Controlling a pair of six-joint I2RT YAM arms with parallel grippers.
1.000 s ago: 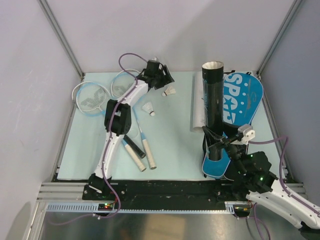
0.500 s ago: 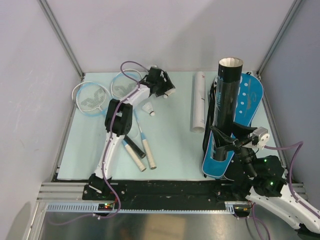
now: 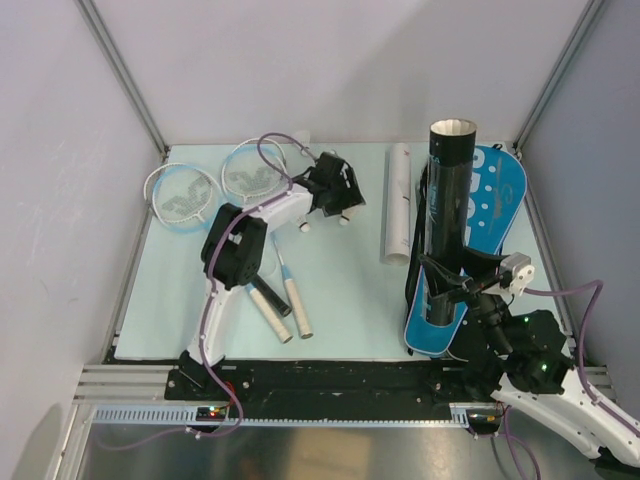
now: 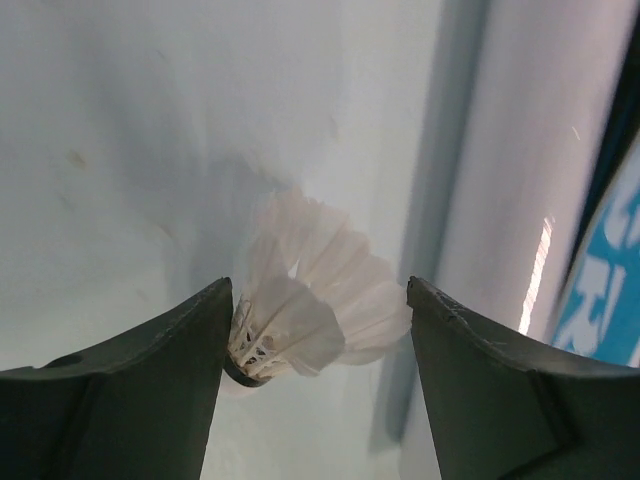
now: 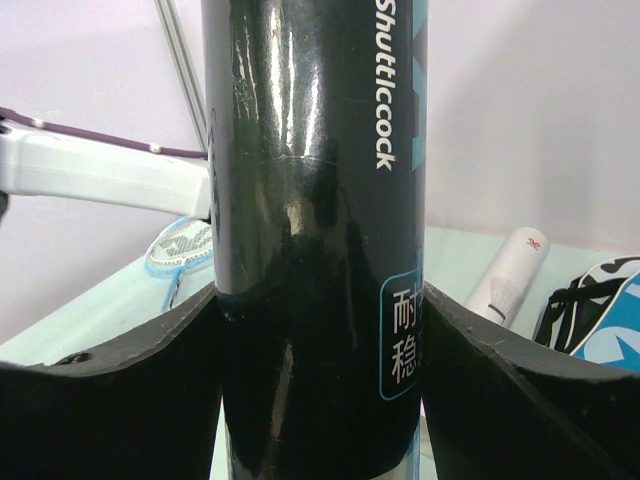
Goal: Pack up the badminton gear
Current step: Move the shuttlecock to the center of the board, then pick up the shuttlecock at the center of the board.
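Left arm (image 3: 235,250) reaches forward, wrist angled down. Left gripper (image 4: 320,292) has both fingers touching a small white feathered shuttlecock (image 4: 322,262). Right arm (image 3: 540,365) is raised. Right gripper (image 5: 320,295) clamps a long black tube (image 5: 310,150), which stands upright.

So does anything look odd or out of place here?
One thing: the left claw grips the shuttlecock end to end, base on one finger, feathers pressed against the other, so they could bend.

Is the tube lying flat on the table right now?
No, the right gripper holds the tube upright, its open end on top.
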